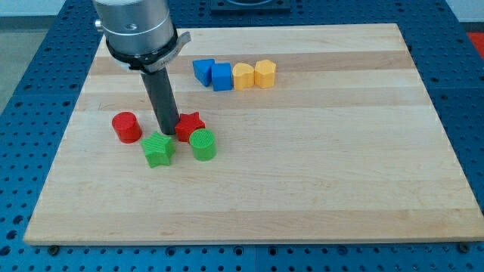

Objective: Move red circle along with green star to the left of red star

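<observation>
Resting nearest the view's bottom, green star (158,149) beside green circle (203,144), red star (190,125) touching that circle, my tip (168,133), a bare rod without fingers, between both stars, red circle (126,127) left, blue and yellow blocks (234,75) far behind

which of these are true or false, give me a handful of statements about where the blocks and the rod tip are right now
1. The red circle lies toward the view's left of the green star. True.
2. My tip is at the view's right edge of the board, far from every block. False: it sits among the cluster, just above the green star and beside the red star.
3. The green circle sits just below the red star in the view. True.
4. The two blue blocks and two yellow blocks are scattered in separate corners. False: they form one row near the view's top.
5. The red circle touches the red star. False: they are apart.
</observation>
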Controlling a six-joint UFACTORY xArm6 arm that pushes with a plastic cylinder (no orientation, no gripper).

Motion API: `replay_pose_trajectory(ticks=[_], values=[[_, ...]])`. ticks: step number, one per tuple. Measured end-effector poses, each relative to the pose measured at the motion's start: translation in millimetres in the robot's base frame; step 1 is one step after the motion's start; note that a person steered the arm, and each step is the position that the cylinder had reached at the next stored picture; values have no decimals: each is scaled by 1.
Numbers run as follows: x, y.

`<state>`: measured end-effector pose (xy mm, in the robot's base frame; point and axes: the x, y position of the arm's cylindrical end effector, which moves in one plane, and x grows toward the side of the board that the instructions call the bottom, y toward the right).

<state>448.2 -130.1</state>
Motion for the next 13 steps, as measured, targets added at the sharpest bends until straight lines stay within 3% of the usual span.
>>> replay_pose_trajectory(ticks=[2, 4, 6, 9, 12, 13], values=[[26, 0], [-44, 8], [-50, 12], [-30, 20], [37, 25], [38, 25]])
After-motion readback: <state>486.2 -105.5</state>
